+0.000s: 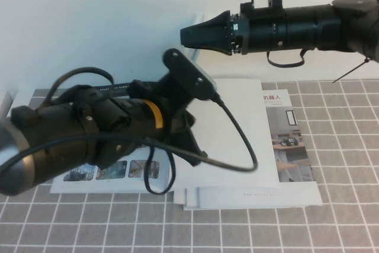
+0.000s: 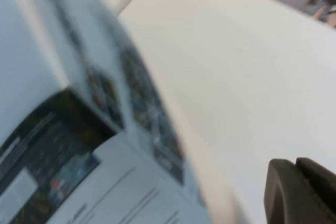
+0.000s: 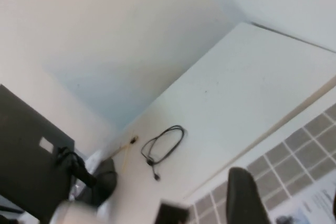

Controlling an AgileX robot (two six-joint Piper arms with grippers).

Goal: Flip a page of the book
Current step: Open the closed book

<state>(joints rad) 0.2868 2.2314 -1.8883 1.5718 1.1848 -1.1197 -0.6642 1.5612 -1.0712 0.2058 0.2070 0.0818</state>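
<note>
The large glossy white book (image 1: 237, 146) is being partly hidden by the left gripper (image 1: 188, 124), state indeterminable; the right gripper (image 1: 188, 35), open, is being held above the table's far edge.

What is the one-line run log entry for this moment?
left gripper: raised over the book, at the page | right gripper: raised, away from the book | page turn: unconfirmed

A grey-and-white checked cloth surface (image 1: 349, 146) extends below both claws. A second booklet with red Chinese heading and room photo (image 1: 285, 140) lies below the right claw.
</note>
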